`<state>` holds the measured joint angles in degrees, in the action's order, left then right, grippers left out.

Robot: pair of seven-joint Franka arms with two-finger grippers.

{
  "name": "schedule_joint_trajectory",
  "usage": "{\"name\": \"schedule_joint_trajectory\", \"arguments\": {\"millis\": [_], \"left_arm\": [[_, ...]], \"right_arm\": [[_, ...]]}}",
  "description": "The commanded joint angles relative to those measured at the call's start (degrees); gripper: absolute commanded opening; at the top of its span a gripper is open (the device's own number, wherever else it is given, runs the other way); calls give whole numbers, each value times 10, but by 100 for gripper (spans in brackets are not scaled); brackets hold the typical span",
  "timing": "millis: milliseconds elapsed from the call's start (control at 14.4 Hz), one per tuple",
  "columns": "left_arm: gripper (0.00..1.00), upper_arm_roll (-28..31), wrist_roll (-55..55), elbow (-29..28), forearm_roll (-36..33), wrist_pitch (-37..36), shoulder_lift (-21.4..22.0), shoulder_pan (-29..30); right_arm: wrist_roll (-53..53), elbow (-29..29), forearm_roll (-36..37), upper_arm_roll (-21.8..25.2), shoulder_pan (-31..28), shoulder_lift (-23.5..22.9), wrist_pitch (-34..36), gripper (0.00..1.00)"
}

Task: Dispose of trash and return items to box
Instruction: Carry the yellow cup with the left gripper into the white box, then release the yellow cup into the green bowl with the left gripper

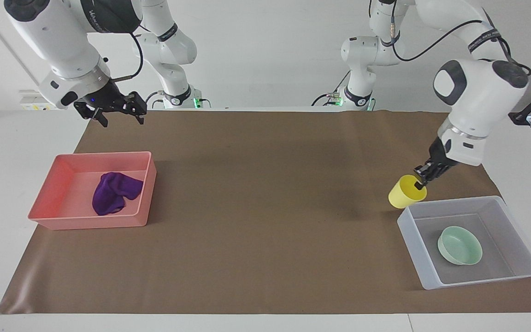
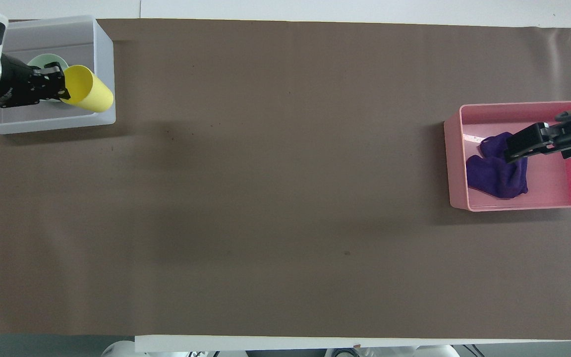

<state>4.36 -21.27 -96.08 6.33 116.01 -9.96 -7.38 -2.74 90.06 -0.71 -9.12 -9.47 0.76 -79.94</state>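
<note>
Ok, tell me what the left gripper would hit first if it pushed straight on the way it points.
The left gripper slants down, jaws shut on the yellow cup. Going on, the cup would likely meet the mat beside the box, or the box's wall; depth is unclear.

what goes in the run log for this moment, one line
left gripper: shut on yellow plastic cup, lifted | right gripper: open, raised | purple cloth rag: in pink tray | mint-green bowl: in translucent box
</note>
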Motion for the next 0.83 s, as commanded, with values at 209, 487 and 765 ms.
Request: {"name": "schedule_joint_trajectory", "arguments": {"millis": [209, 487, 765], "left_arm": [[0, -1, -2, 45, -60, 133, -114, 61], [0, -1, -3, 46, -67, 196, -154, 82], [12, -1, 3, 41, -111, 220, -172, 93]], "right_arm": [[-34, 6, 1, 23, -7, 14, 2, 100], [-35, 14, 0, 22, -5, 21, 5, 100], [-27, 13, -3, 23, 5, 23, 7, 100]]}}
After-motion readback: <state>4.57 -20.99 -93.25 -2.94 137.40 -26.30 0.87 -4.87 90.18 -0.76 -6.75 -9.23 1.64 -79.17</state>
